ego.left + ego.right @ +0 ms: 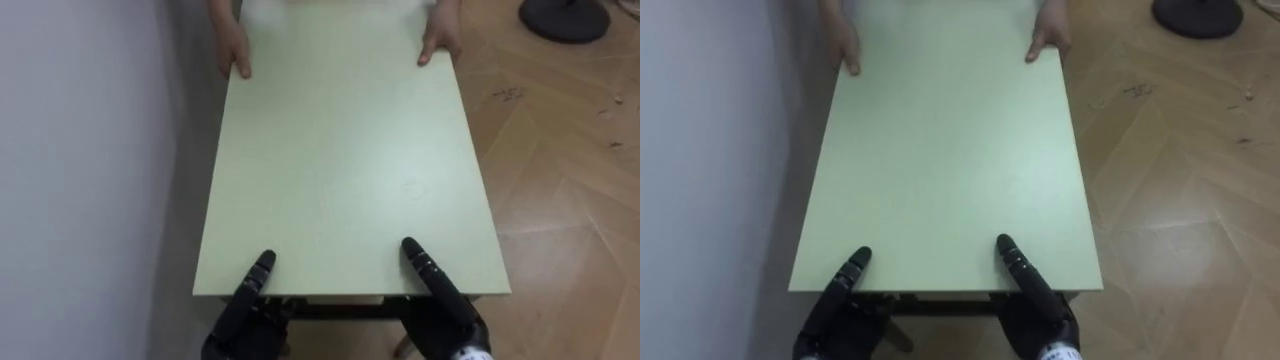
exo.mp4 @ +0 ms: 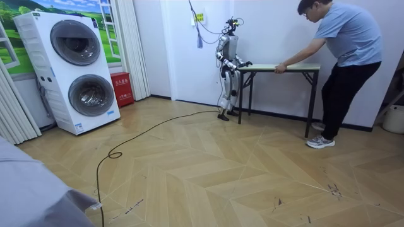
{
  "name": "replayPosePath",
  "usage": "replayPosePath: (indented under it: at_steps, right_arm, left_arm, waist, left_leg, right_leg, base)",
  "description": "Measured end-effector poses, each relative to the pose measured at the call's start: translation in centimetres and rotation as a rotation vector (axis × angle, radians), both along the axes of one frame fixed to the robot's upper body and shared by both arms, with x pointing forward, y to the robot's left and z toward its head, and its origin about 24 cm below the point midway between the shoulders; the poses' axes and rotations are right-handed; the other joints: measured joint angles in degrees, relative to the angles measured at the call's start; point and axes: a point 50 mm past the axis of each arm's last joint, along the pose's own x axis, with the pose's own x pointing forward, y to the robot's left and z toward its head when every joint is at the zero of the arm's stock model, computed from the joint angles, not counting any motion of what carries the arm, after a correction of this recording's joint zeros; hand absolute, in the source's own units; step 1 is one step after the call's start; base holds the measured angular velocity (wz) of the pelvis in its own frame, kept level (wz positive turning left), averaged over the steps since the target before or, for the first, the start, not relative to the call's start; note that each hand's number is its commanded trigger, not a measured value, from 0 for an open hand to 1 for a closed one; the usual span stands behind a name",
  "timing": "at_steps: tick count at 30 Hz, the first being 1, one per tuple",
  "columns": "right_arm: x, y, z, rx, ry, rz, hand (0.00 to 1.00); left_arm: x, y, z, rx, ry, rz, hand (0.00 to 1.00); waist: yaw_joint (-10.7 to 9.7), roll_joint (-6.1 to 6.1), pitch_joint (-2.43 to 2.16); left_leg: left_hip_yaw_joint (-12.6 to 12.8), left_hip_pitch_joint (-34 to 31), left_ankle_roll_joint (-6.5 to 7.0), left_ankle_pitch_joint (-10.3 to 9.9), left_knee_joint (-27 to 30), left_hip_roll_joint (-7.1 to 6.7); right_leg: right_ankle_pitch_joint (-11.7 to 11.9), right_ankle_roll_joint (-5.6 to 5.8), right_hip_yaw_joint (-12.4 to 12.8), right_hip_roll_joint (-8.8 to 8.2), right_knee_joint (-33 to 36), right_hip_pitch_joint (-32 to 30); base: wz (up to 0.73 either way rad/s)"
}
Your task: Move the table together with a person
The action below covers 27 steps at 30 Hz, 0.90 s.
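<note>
The table (image 1: 340,150) has a pale green top and dark legs. It stands longways in front of the robot. The table's left long edge runs close beside a white wall (image 1: 80,150), with just a thin strip of space between them. On the table's right side there is bare wood floor (image 1: 570,200), so that side is open. A dark round base (image 1: 565,18) sits on the floor past the table's far right corner.

In the room view the robot stands upright at the end of the table on the room view's left. A person (image 2: 346,44) stands at the other end, bent forward. There is a lot of open floor in front of the table. Two stacked washing machines (image 2: 76,69) and a small red box (image 2: 121,88) stand well apart from the table.

The left hand (image 1: 245,318) is at the table's near edge, close to the left corner. The right hand (image 1: 450,315) is at the same edge, close to the right corner. A dark tip of each hand lies flat on the top. The rest sits under the edge, so I cannot tell if either hand is squeezing the table.

The person's hand by the wall (image 1: 233,50) and the person's other hand (image 1: 440,42) grip the two long edges, well in from the far corners.
</note>
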Motion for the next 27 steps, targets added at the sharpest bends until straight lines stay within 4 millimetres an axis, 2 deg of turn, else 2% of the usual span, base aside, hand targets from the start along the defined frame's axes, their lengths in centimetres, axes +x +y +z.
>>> replayPosePath:
  at_steps: [3,7,14,17,19,27]
  right_arm:
    - [-0.12,-0.05,-0.1,0.0,0.016,0.0,1.0]
    - [-0.35,0.25,-0.29,0.023,0.043,-0.006,1.0]
    - [-0.6,0.34,-0.53,0.028,0.06,-0.003,1.0]
    - [-0.64,0.4,-0.62,0.029,0.063,-0.005,1.0]
    - [-0.7,0.48,-0.76,0.031,0.068,-0.009,1.0]
    - [-0.75,0.59,-0.86,0.03,0.07,-0.009,1.0]
  left_arm:
    - [-0.14,-0.02,-0.07,0.001,0.008,-0.002,1.0]
    - [-0.12,0.22,-0.05,0.02,0.001,0.0,1.0]
    - [-0.44,0.29,-0.2,0.027,0.012,-0.006,1.0]
    - [-0.5,0.3,-0.3,0.031,0.015,-0.003,1.0]
    - [-0.53,0.3,-0.4,0.038,0.017,-0.003,1.0]
    - [-0.6,0.35,-0.66,0.06,0.018,-0.009,1.0]
  waist:
    - [0.72,-0.62,-0.04]
    - [1.08,-2.08,-0.15]
    - [1.19,-2.4,0.13]
    - [1.32,-2.35,0.18]
    - [2.12,-2.31,0.22]
    - [2.28,-2.17,0.31]
  left_leg:
    - [-0.61,0.88,-0.01,0.19,-0.68,-0.06]
    - [-1.04,2.12,0.01,0.16,-1.87,-0.14]
    - [-1.1,4.33,0.02,0.16,-3.53,-0.13]
    - [-1.19,4.42,0.02,0.11,-3.64,-0.08]
    - [-0.95,4.66,-0.03,-0.19,-3.59,0.24]
    - [-0.91,4.81,-0.23,-0.5,-3.47,0.61]
  right_leg:
    - [0.43,0.06,-0.09,0.45,-1.93,1.98]
    - [0.97,-0.11,2.33,1.67,-4.94,4.34]
    - [1.97,-0.05,2.95,1.97,-7.56,6.99]
    - [2.09,-0.07,3.0,2.07,-7.74,7.17]
    - [2.47,-0.18,3.07,2.37,-8.27,7.56]
    - [2.77,-0.24,3.64,2.8,-8.35,7.71]
  base:
    - [0.21]
    - [0.17]
    - [0.0]
    - [-0.01]
    - [-0.11]
    - [-0.03]
